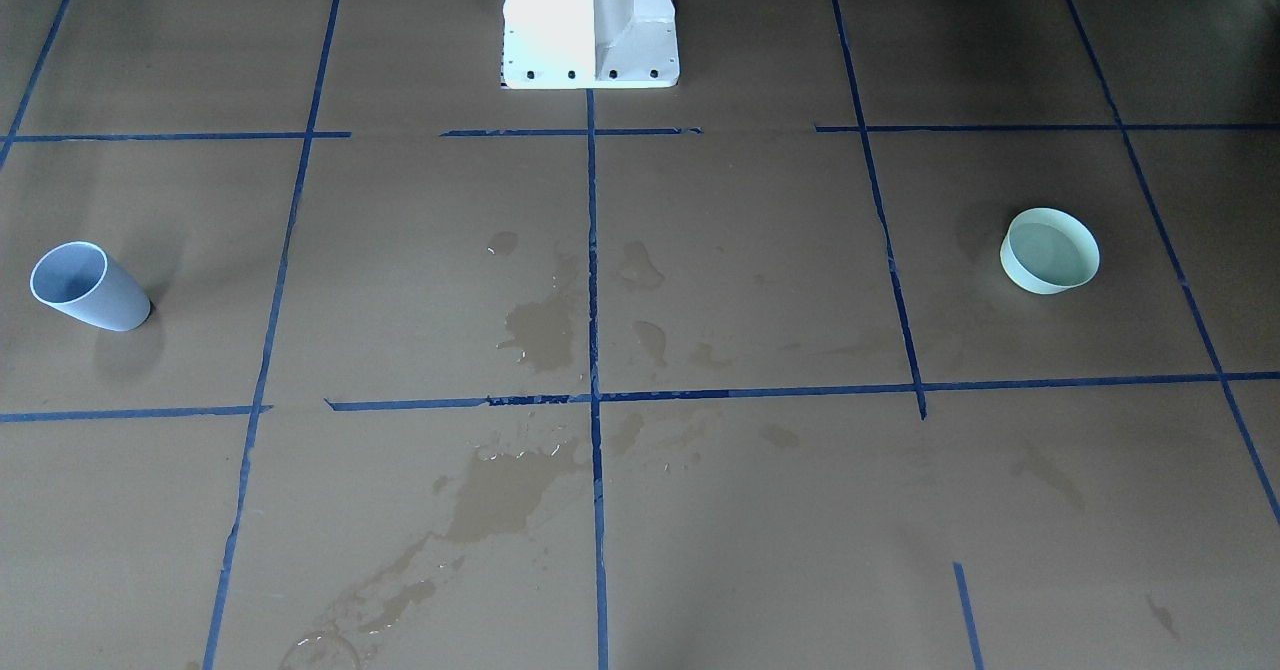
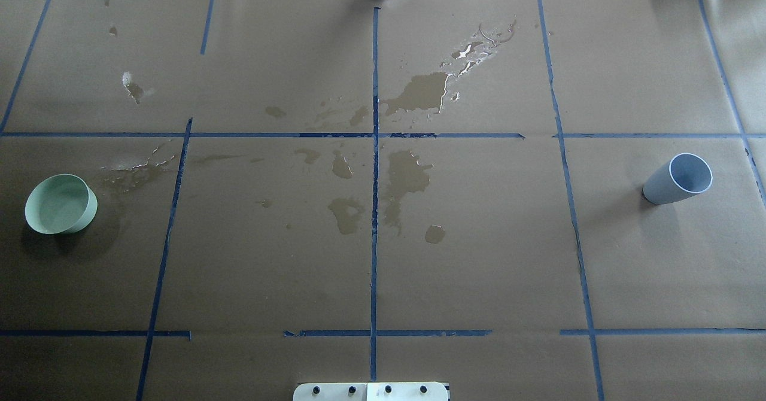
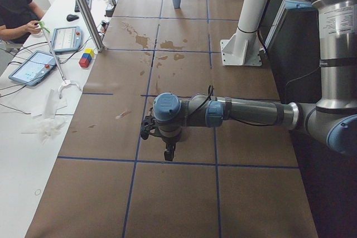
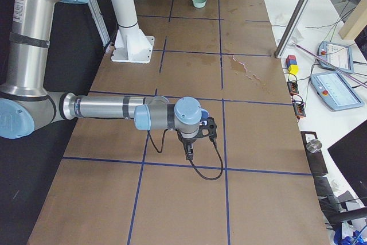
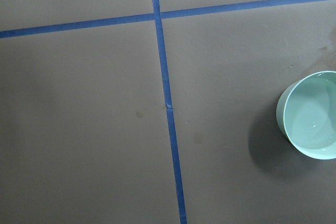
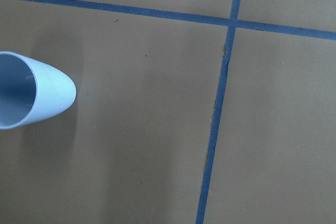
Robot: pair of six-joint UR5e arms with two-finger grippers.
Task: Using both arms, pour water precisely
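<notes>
A pale green bowl point(image 2: 60, 204) stands on the brown table on my left side, also in the front view point(image 1: 1050, 250) and the left wrist view point(image 5: 312, 115). No water can be seen inside it. A light blue cup point(image 2: 679, 179) stands on my right side, also in the right wrist view point(image 6: 29, 90); I cannot tell whether it holds water. My left gripper point(image 3: 167, 153) hangs over the table near the bowl's side. My right gripper point(image 4: 189, 153) hangs near the cup's side. Both show only in the side views, so I cannot tell whether they are open or shut.
Darker wet stains point(image 2: 407, 176) spread over the table's middle and far part. Blue tape lines point(image 2: 374, 209) divide the surface. The white pedestal point(image 1: 590, 20) stands at the robot's edge. A metal post point(image 3: 83, 9), coloured blocks point(image 3: 86, 58), tablets and an operator point(image 3: 17, 4) are on the far side.
</notes>
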